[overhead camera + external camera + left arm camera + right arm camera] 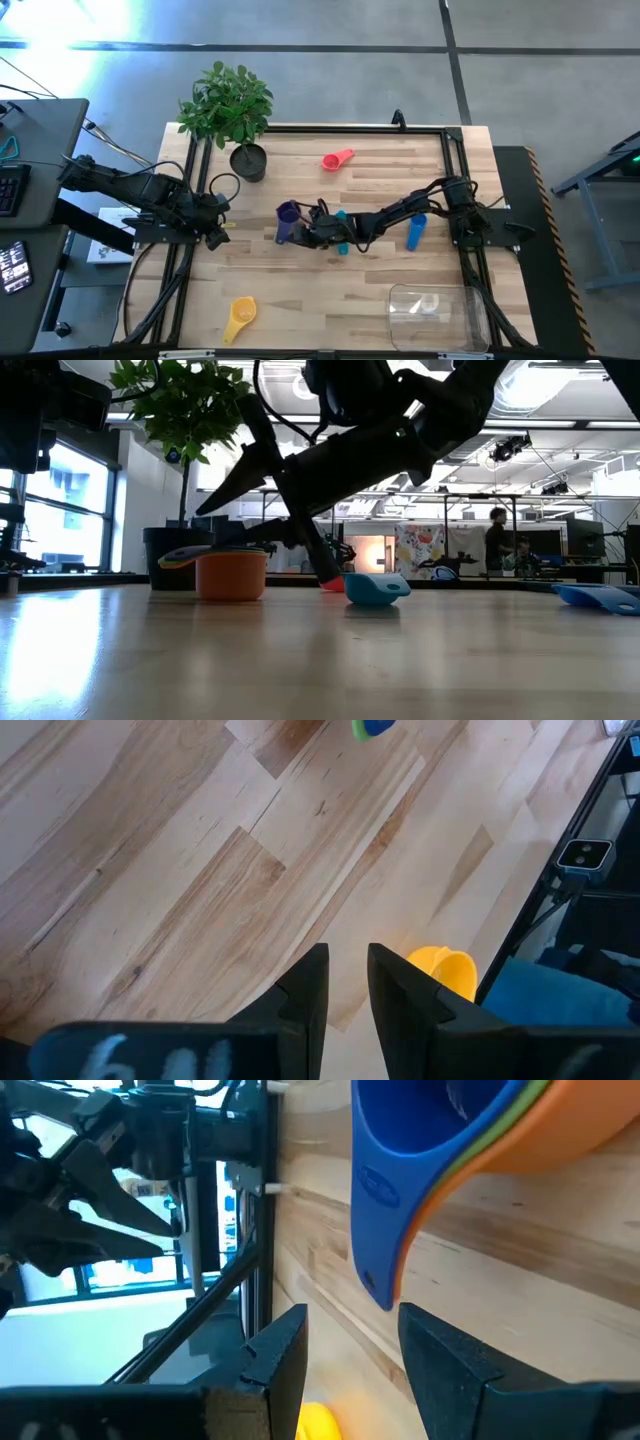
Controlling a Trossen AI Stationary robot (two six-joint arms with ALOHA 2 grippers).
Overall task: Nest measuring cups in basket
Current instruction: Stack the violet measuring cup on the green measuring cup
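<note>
Potted plant (231,112) at the counter (300,300) back left; pink cup (338,160) behind, blue cup (415,232) right, yellow cup (240,314) front left, teal cup (342,232) just beside the arm. Clear basket (437,312) front right, well apart. Right tool (305,228) mid-counter at the nested stack (288,212): fingers apart, handles just above the gap, contact unclear. Left tool (216,232) parked at left edge, fingers slightly apart, empty.

A nested stack of measuring cups (289,216), blue inside green inside orange, is sitting mid-table. A teal cup (341,232) is lying just beside it, a blue cup (416,232) farther right, a pink cup (337,159) toward the far edge, a yellow cup (240,315) near the front. The clear basket (470,316) is sitting at the front right corner.
</note>
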